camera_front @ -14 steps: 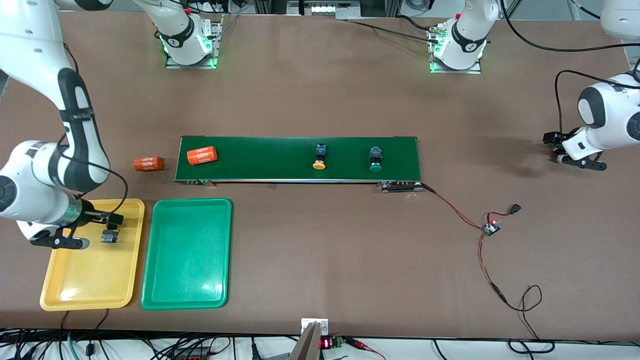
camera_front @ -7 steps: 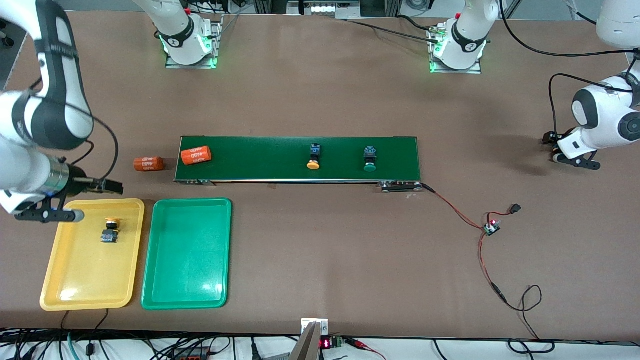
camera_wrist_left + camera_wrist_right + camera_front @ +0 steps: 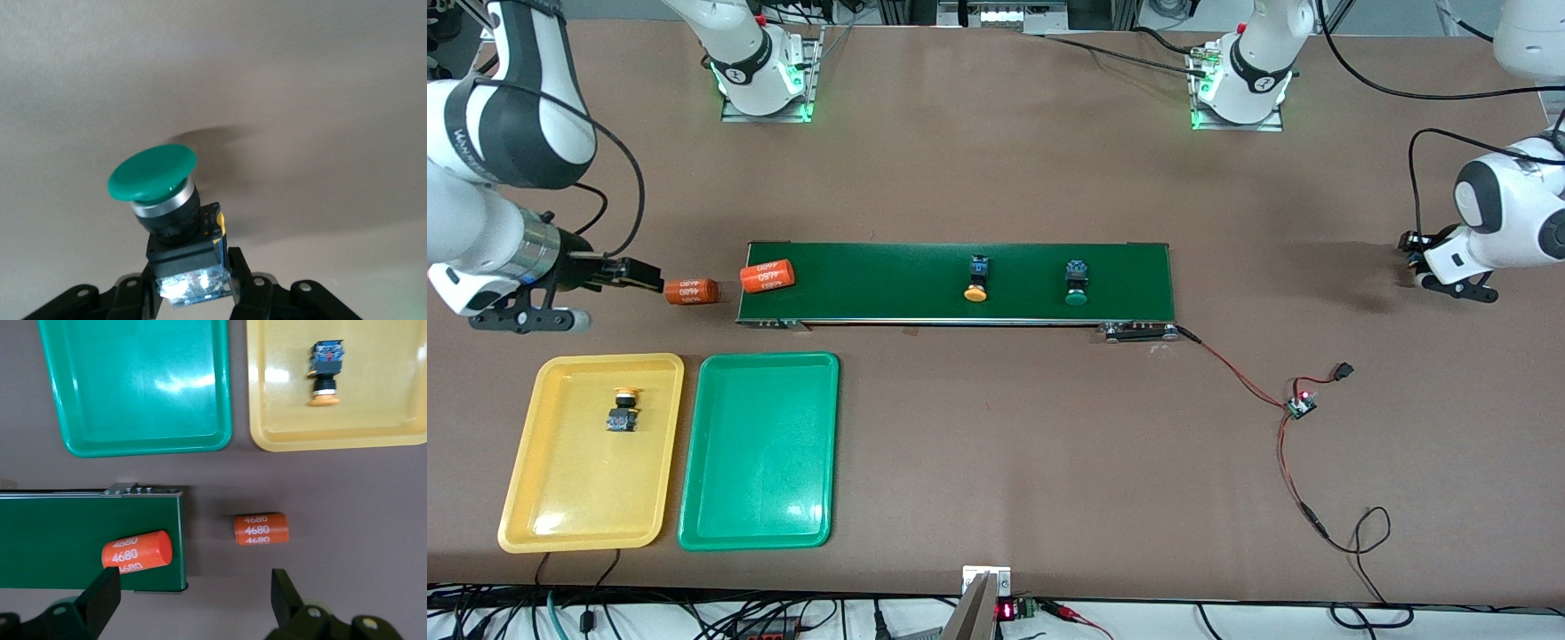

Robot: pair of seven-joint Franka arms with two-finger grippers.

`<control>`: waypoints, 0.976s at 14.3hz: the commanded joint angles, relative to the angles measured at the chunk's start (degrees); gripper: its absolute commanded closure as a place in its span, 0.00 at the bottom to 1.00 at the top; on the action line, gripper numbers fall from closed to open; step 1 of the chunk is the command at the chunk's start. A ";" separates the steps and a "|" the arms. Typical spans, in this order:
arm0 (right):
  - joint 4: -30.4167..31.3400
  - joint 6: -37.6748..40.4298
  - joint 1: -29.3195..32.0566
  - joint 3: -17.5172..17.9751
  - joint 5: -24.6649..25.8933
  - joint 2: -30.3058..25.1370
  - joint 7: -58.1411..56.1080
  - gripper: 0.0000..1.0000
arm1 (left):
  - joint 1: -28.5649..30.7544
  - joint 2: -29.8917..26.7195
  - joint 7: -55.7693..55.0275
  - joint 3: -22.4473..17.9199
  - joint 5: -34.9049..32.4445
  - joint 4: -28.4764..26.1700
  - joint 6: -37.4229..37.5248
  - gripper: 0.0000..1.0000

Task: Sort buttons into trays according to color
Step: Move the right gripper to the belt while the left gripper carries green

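In the left wrist view, my left gripper (image 3: 191, 283) is shut on the black-and-blue body of a green-capped button (image 3: 153, 172), low over bare table at the left arm's end (image 3: 1412, 258). My right gripper (image 3: 645, 274) hangs open and empty beside a loose orange cylinder (image 3: 691, 290), its fingers (image 3: 100, 600) spread wide. One yellow-capped button (image 3: 621, 409) lies in the yellow tray (image 3: 578, 507). The green tray (image 3: 760, 462) beside it holds nothing. On the dark green belt (image 3: 889, 284) lie a yellow-capped button (image 3: 975, 278) and a green-capped button (image 3: 1076, 283).
A second orange "4680" cylinder (image 3: 767, 275) lies on the belt's end toward the right arm. A red-and-black cable with a small circuit board (image 3: 1300, 406) trails from the belt's other end. Both arm bases stand at the table's back edge.
My right gripper rose from the yellow tray, leaving the yellow button there, and moved beside the loose cylinder. Everything on the belt drifted toward the right arm's end. My left gripper closed.
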State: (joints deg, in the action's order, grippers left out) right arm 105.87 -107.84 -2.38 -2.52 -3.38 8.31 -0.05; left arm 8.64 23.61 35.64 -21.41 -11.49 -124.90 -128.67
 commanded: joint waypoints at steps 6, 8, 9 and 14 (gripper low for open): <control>17.35 -13.89 -14.21 -0.02 -2.69 -7.34 21.00 0.00 | -0.64 -3.22 -8.36 15.41 8.75 11.24 22.04 0.61; 17.18 -14.23 -18.18 0.06 -2.77 -6.73 29.20 0.00 | -0.73 -3.57 -13.38 20.86 10.42 12.74 24.34 0.61; 17.18 -14.67 -19.84 0.76 -2.59 -6.12 30.45 0.00 | -1.34 -4.00 -16.18 24.02 10.95 12.92 24.35 0.61; 16.48 -20.46 -22.14 6.12 -2.33 -3.48 34.32 0.00 | -3.27 -3.66 -30.25 38.35 13.77 12.92 22.77 0.61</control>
State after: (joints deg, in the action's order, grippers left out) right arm 122.16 -125.56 -23.80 2.36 -5.92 4.13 31.82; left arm 5.84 20.51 9.71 12.91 0.76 -112.03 -105.87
